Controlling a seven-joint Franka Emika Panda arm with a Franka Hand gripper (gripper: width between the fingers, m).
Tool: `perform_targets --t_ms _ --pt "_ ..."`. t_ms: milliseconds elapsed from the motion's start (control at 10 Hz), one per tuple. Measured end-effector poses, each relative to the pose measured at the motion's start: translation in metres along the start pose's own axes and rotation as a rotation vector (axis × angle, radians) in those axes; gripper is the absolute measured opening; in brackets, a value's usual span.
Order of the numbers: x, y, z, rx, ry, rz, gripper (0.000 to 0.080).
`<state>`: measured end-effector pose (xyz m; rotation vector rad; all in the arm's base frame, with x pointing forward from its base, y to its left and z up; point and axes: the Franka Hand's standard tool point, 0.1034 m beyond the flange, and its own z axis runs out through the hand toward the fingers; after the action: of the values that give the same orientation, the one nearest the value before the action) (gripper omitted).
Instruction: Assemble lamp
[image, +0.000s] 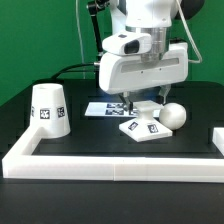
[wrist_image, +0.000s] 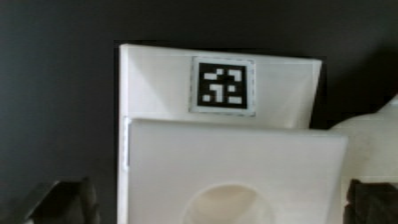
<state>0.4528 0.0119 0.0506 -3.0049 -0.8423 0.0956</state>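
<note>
hovering low over the base (image: 143, 126) with the gripper (image: 140, 104) spread wide, fingers (wrist_image: 63, 200) flanking it. lying flat on the table (image: 90, 137), just beside the bulb (image: 174, 115). risking a skewed grip if closed off-centre, plus a knock sending the round bulb rolling.

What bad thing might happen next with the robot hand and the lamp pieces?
The round bulb lies right beside the base, so a nudge from the gripper might roll it away. The jaws stand open over the base; if they close off-centre, the base may twist or slide instead of being held.
</note>
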Motion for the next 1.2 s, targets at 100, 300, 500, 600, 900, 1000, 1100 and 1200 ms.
perform_targets --t_ms 100,300,500,600,900,1000,1100,1200 --pt "0.000 0.000 0.001 0.001 -0.001 -0.001 0.0700" --pt "0.000 0.000 0.000 0.000 -0.001 -0.001 0.0533" --pt "0.000 0.000 0.000 0.000 -0.001 -0.001 0.0533" --pt "0.000 0.000 0.000 0.000 -0.001 -0.001 0.0533" --pt "0.000 0.000 0.000 0.000 -0.001 -0.001 0.0533" --pt "0.000 0.000 0.000 0.001 -0.001 -0.001 0.0534" --pt "0.003 0.008 -0.003 -0.004 0.002 0.007 0.0534" --pt "0.006 0.015 -0.002 -0.007 0.005 0.016 0.0534"
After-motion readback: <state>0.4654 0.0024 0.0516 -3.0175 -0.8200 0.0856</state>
